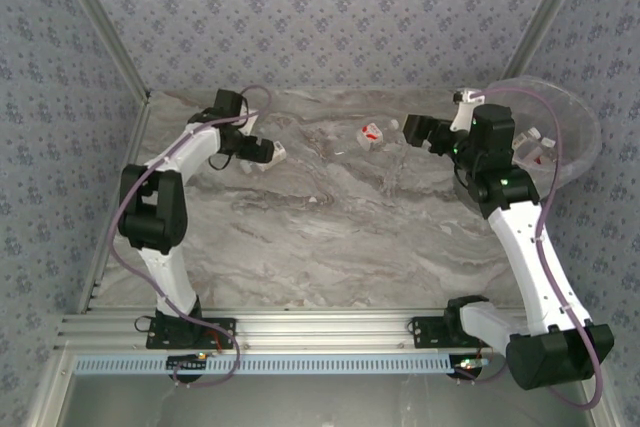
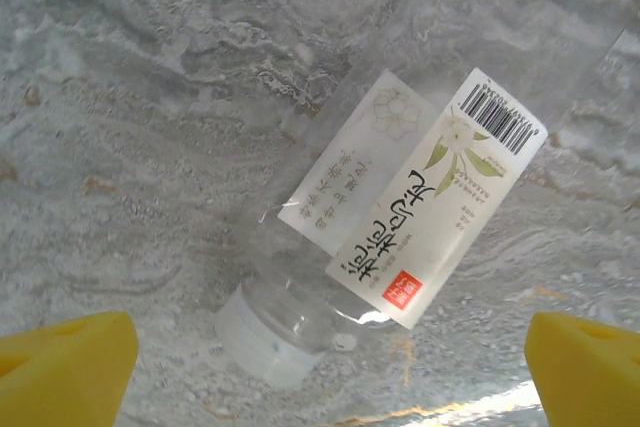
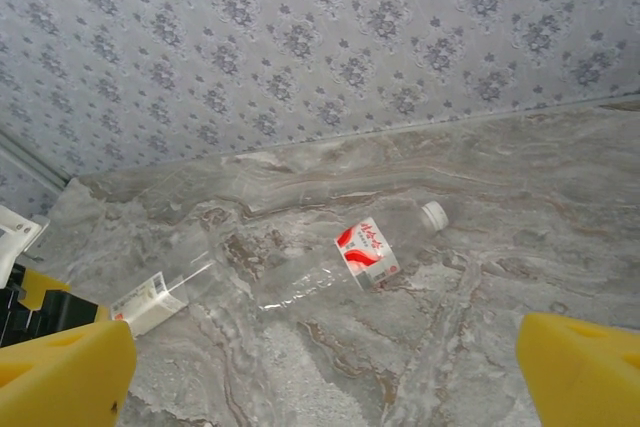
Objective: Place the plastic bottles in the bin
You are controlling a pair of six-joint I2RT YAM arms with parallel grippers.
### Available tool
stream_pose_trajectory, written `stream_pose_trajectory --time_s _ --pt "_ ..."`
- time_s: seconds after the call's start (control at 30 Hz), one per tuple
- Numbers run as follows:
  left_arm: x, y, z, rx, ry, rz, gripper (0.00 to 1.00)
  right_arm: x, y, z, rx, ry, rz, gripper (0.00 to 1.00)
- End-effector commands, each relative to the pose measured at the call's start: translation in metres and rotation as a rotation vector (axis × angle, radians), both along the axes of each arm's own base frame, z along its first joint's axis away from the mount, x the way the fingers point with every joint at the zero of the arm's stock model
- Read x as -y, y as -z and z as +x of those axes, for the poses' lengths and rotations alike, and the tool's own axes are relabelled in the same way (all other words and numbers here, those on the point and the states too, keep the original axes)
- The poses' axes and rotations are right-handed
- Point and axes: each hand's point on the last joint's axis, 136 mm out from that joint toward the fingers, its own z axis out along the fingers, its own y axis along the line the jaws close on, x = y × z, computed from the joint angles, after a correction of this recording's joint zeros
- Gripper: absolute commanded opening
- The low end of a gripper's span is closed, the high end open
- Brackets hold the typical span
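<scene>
Red-labelled bottle (image 1: 370,134): on its side on the marble table (image 1: 330,237), upper centre of the overhead view, outside the bin. In the right wrist view it sits mid-frame, with a clear body, a red-and-white label and a white cap (image 3: 433,214) pointing to the upper right.

White-labelled bottle (image 2: 390,217): also flat on the table, running diagonally across the left wrist view. Its pale cap (image 2: 262,335) is at lower left and the barcode end at upper right (the clear body is hard to trace against the marble). The right wrist view has it at left of frame, just left of the red-labelled bottle, not touching it.

Bin (image 1: 585,117): translucent, upper right of the overhead view. Bottles in the bin (image 1: 540,147) show as red-and-white patches through the wall; I cannot tell how many.

Left gripper (image 1: 268,153): upper left of centre overhead. In its wrist view the yellow fingers (image 2: 65,367) are spread to the two lower corners. The white-labelled bottle's cap end lies in the gap, touching neither finger.

Right gripper (image 1: 412,130): between the red-labelled bottle and the bin overhead. Its yellow fingers (image 3: 60,372) are spread wide at the lower corners of its wrist view, with nothing held. Patterned wallpaper (image 3: 320,37) fills the top of that frame
</scene>
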Motion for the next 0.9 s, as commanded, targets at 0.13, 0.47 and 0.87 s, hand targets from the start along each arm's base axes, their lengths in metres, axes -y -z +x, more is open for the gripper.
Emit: stream_pose_trajectory --time_s 0.13,0.47,0.87 --pt "-0.002 0.024 0.008 -0.033 0.215 0.132 0.99 0.010 -0.018 -0.011 0.041 0.036 -0.041 1.00" --pt "0.021 0.057 0.027 -0.044 0.318 0.116 0.83 0.010 -0.016 -0.016 0.020 0.039 -0.027 1.00" --pt "0.034 0.057 0.020 0.022 0.299 0.081 0.61 0.007 0.013 -0.014 -0.066 0.050 0.016 1.00"
